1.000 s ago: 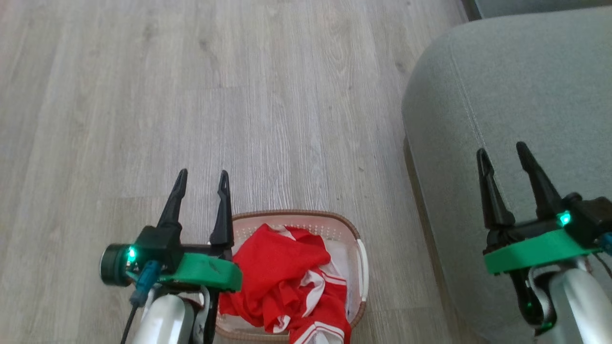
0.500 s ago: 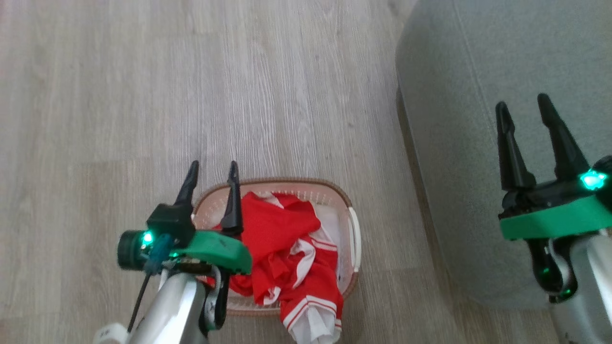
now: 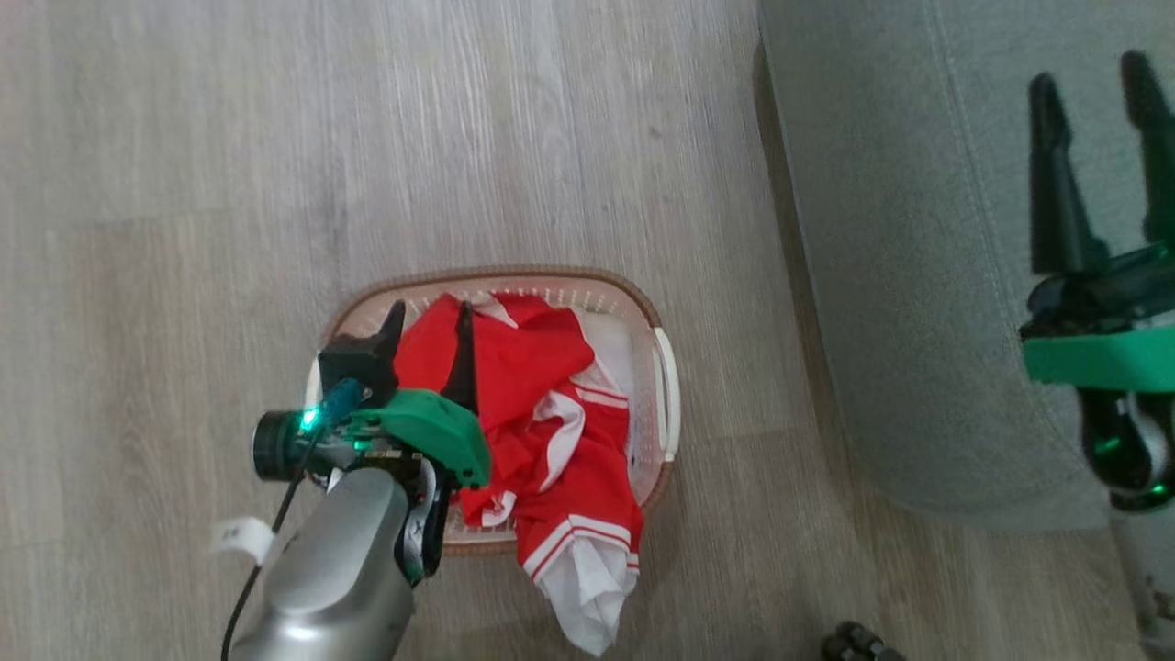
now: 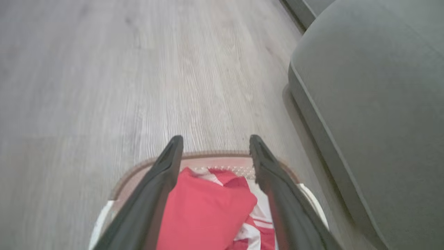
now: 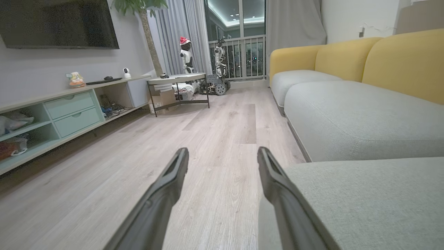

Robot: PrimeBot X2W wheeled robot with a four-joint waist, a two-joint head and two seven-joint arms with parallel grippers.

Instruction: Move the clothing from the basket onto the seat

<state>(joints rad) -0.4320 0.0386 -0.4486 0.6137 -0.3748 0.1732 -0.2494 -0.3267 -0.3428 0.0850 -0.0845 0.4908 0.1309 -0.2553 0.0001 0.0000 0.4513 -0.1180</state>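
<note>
Stretching wide to the left of the basket and beyond it, the pale wood floor (image 3: pixel 184 184) lies open. A narrower strip of bare boards runs between the basket and the seat.

The seat (image 3: pixel 900 229), a grey-green cushion with a stitched seam, takes up the right of the head view. Its rounded near corner comes close to the basket's right handle but stays apart from it.

The basket (image 3: pixel 551 273) stands on the floor, its brown rim bare along the far edge. The clothing (image 3: pixel 532 367) is heaped inside, red with white stripe trim. One part drapes over the near rim, its white end lying outside the basket.

The left end effector (image 3: pixel 431 312) hangs over the basket's left half, fingers spread and pinching nothing. In the left wrist view, the clothing (image 4: pixel 204 211) shows between its fingers. Whether they touch the fabric cannot be told.

The right end effector (image 3: pixel 1091 73) is likewise spread and empty, above the seat. In the right wrist view, its (image 5: pixel 222 151) right finger overlaps the seat's (image 5: pixel 364 194) edge, with open floor (image 5: pixel 222 114) ahead.
</note>
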